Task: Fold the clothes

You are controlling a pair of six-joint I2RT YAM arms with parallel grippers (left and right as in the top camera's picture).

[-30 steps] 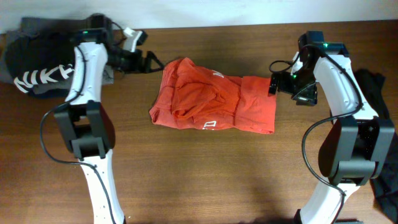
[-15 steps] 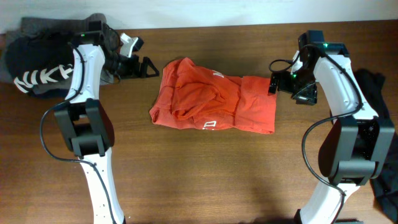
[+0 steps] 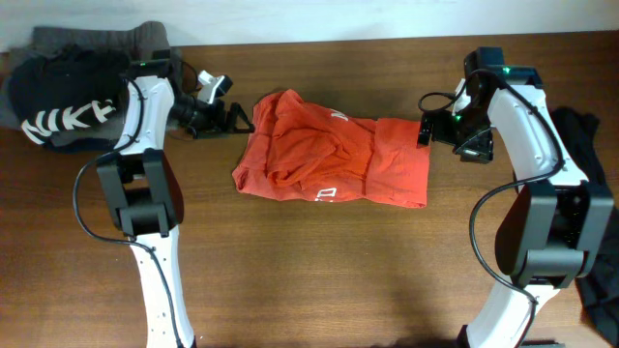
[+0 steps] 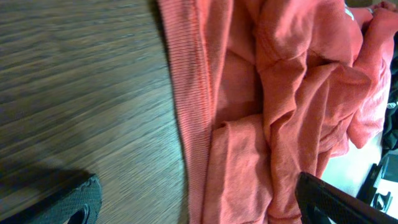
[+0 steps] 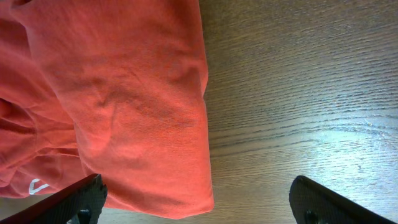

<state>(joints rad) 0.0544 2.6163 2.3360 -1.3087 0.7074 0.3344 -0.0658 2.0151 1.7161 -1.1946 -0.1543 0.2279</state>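
A red-orange shirt (image 3: 329,159) is lying in the middle of the brown wooden bench (image 3: 319,280). It is sitting in a bunched, wrinkly heap. Some small white print (image 3: 324,195) is showing near its front edge.

The left arm (image 3: 145,106) is reaching in from the left side. The left jaws are standing wide apart, just beside the top left corner of the shirt. In the left wrist view, one black fingertip (image 4: 68,199) is showing over bare wood. The other fingertip (image 4: 339,202) is showing over the cloth. The shirt's ribbed edge (image 4: 186,112) is running between them. I cannot tell if they are touching the cloth.

The right arm (image 3: 527,116) is reaching in from the right side. The right jaws are standing wide apart too, at the top right corner of the shirt. In the right wrist view, one fingertip (image 5: 74,199) is showing over the shirt and the other (image 5: 336,202) over wood. The shirt's smooth folded side is lying between them.

A pile of dark clothes (image 3: 58,97) with big white letters is sitting at the far left corner of the bench. More dark cloth (image 3: 590,135) is lying at the right edge.
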